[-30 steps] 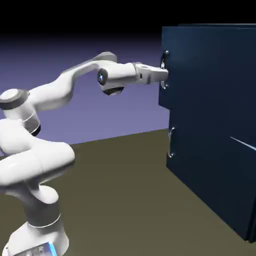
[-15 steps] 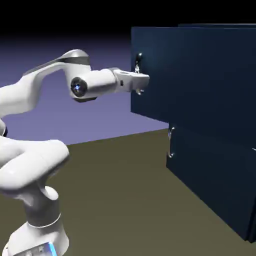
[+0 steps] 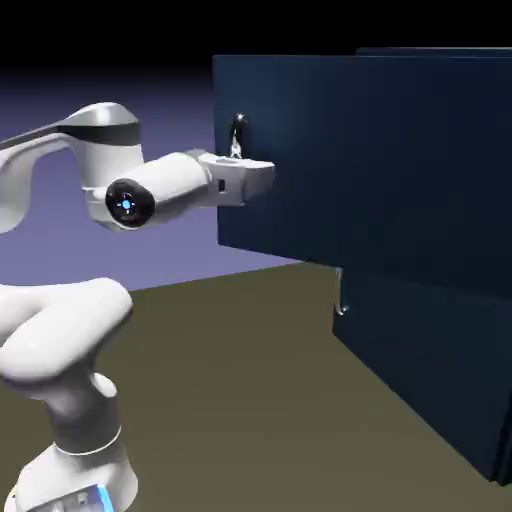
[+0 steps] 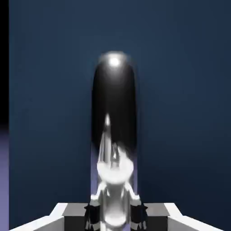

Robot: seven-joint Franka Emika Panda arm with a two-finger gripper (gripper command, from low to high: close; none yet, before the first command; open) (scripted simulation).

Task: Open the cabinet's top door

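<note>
The tall navy cabinet (image 3: 440,300) fills the exterior view's right. Its top door (image 3: 300,150) stands swung out toward the left, its free edge far from the cabinet's body. My gripper (image 3: 248,170) is shut on the top door's silver loop handle (image 3: 238,135) near that free edge. In the hand view the handle (image 4: 114,103) rises large and dark-glossy between my fingers (image 4: 92,212), with the navy door panel (image 4: 180,113) behind it. The lower door (image 3: 420,350) stays flat against the cabinet.
The lower door's small silver handle (image 3: 343,300) shows under the swung panel. The brown floor (image 3: 250,400) spreads between the robot's base (image 3: 80,470) and the cabinet. A strip of violet backdrop (image 4: 3,176) shows past the door's edge in the hand view.
The top door has swung further out to the left over both steps, drawn by the gripper on its handle. The arm has folded back toward its base.
</note>
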